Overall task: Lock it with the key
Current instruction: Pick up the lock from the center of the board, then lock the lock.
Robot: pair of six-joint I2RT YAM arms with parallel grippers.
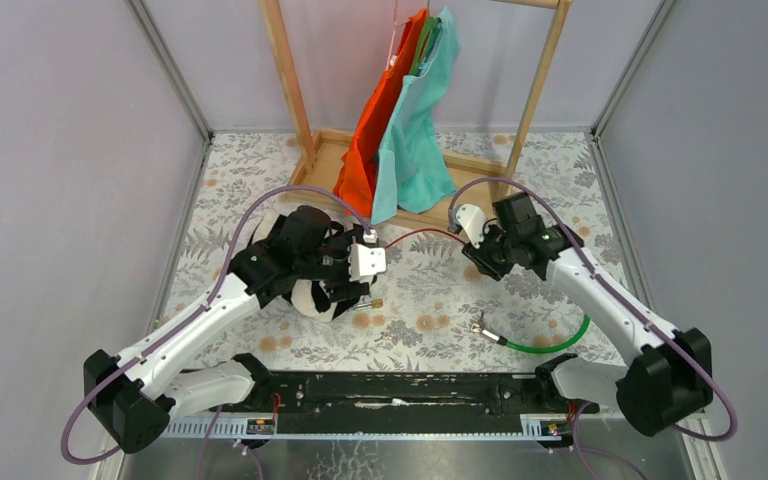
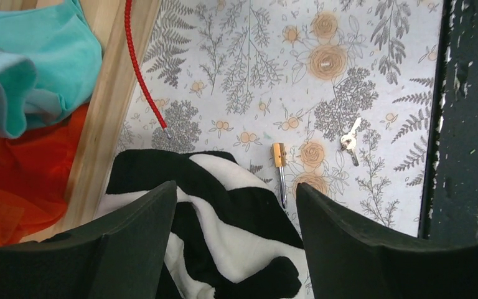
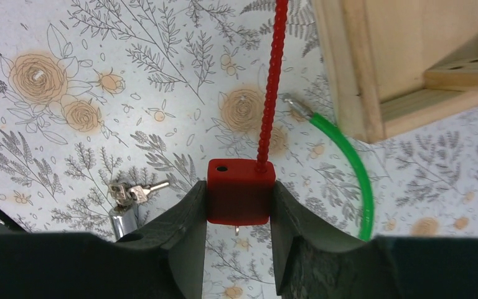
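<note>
- Pinching the red lock (image 3: 239, 180) by its two sides, the right gripper (image 3: 239, 198) is seen at lower centre of its wrist view. The body is judged to be steadied this way for a key.
- A red cable (image 3: 271, 93) is seen running from the lock to the top edge.
- The left gripper (image 2: 235, 193) is held spread above the plush (image 2: 224, 249), with nothing between its fingers.
- The keys (image 2: 350, 142) are left flat on the table (image 2: 255, 62) at centre right. They are probably meant for the free arm.
</note>
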